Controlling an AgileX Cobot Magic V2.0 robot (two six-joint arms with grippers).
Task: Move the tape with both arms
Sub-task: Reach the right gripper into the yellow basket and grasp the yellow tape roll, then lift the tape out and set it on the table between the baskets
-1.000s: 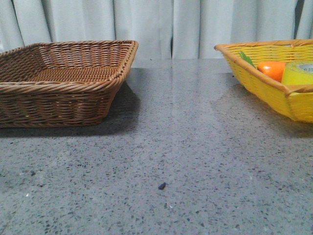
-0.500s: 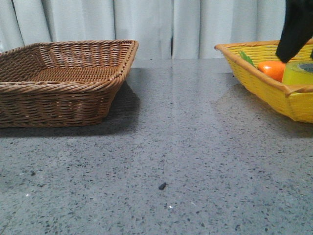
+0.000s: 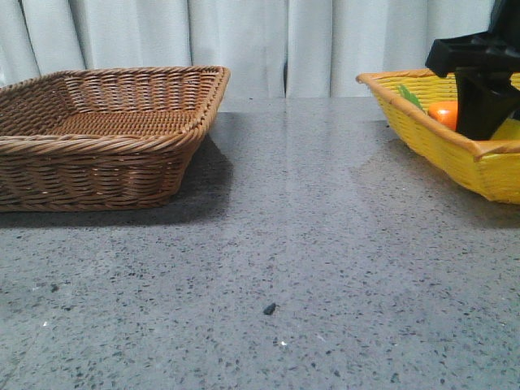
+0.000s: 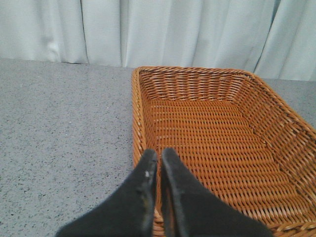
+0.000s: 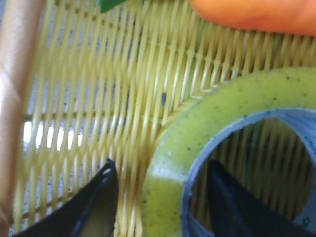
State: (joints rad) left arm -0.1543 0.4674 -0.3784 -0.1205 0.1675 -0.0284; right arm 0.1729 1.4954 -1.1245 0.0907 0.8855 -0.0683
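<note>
The yellow tape roll [image 5: 212, 118] lies flat in the yellow basket [image 5: 98, 98], next to the orange carrot [image 5: 256, 15]. My right gripper [image 5: 160, 170] is open and straddles the roll's wall: one finger [image 5: 96, 202] is outside the roll, the other [image 5: 232, 202] is inside its core. In the front view the right arm [image 3: 479, 89] reaches down into the yellow basket [image 3: 431, 134] and hides most of the tape; only a sliver [image 3: 512, 128] shows. My left gripper [image 4: 159, 157] is shut and empty over the near rim of the brown wicker basket [image 4: 212, 128].
The brown basket [image 3: 106, 130] stands at the left of the grey speckled table [image 3: 284, 244], the yellow one at the right. The carrot [image 3: 444, 114] with its green leaves [image 3: 410, 97] lies at the yellow basket's back. A curtain hangs behind.
My right arm has come down from the top right into the yellow basket and now covers the tape. The left side has not changed.
</note>
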